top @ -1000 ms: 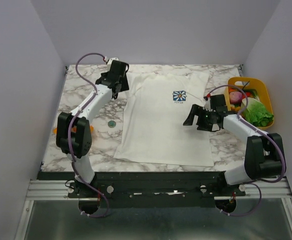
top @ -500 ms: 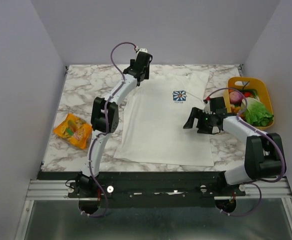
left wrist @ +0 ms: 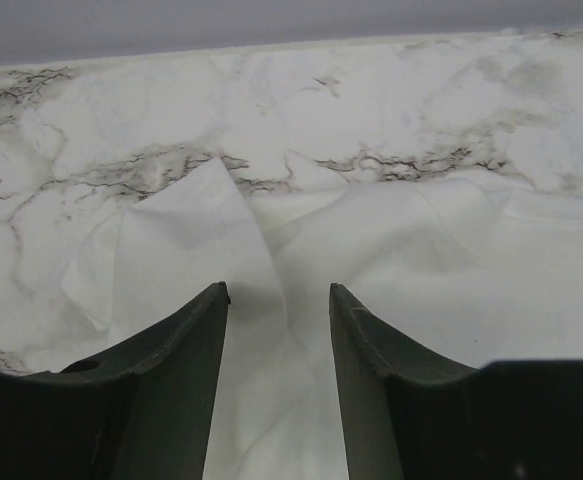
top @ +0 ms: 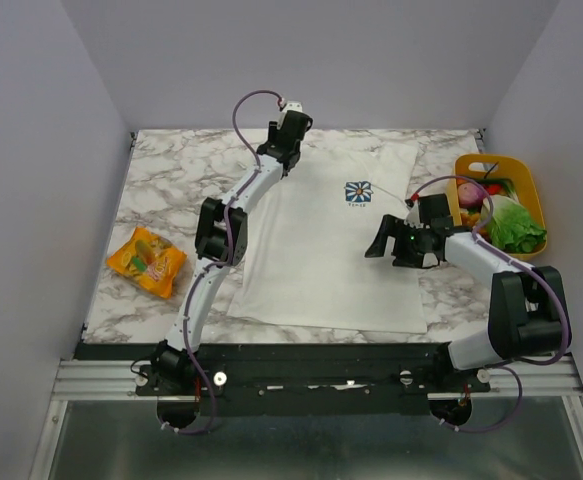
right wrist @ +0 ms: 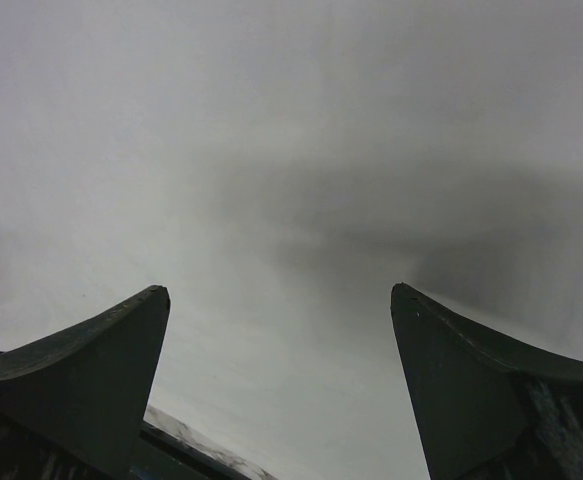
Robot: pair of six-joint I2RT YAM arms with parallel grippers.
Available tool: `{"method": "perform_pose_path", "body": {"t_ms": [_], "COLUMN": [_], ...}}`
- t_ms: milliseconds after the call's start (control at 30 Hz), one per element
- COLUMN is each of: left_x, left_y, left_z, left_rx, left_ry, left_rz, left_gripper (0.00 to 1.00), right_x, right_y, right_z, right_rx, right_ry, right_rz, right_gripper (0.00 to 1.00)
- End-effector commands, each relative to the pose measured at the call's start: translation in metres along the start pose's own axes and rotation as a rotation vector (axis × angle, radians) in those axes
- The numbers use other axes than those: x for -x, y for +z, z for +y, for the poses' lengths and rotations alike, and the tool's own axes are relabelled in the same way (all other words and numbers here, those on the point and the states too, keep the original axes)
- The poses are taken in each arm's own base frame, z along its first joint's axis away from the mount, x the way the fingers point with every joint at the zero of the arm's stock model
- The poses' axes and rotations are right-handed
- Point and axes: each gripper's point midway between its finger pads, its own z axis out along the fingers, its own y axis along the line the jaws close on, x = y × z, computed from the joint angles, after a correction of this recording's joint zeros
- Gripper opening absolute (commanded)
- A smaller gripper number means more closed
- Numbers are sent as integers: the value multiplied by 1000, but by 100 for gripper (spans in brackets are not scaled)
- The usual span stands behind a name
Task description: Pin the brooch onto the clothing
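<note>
Two left fingers (left wrist: 161,385) parted over T-shirt (top: 321,260)

A white marble-patterned table (top: 161,180) with grey veins carries everything. A white T-shirt (top: 321,260) is spread flat across its middle, with the hem toward the near edge and the small blue flower print (top: 358,192) facing up on the chest. At the far left shoulder the cloth rises into a soft crease, and a folded sleeve corner points toward the far edge. An orange snack packet (top: 147,261) lies near the left edge, well apart from the shirt. A yellow basket (top: 471,163) of vegetables sits at the right edge, beside the shirt.
</note>
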Motion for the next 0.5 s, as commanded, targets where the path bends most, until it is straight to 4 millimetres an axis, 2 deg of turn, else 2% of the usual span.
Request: {"method": "perform_pose_path", "body": {"t_ms": [0, 167, 300, 400, 467], "left_x": [8, 10, 8, 9, 7], "left_y": [10, 16, 21, 22, 23], "left_z": [20, 32, 40, 37, 38], "left_rx": [95, 91, 80, 47, 38], "left_ry": [-22, -63, -85, -91, -98], "left_rz": [-48, -38, -30, -24, -17], "left_gripper": [51, 48, 42, 36, 28], "right_x": [-5, -6, -6, -6, -6], "right_y": [2, 0, 0, 0, 0], "right_z": [1, 0, -1, -1, -2], "right_rx": [22, 15, 13, 9, 6], "right_ry": [-16, -22, -27, -30, -32], "right_rz": [6, -1, -2, -5, -6], "right_gripper": [100, 100, 100, 100, 100]}}
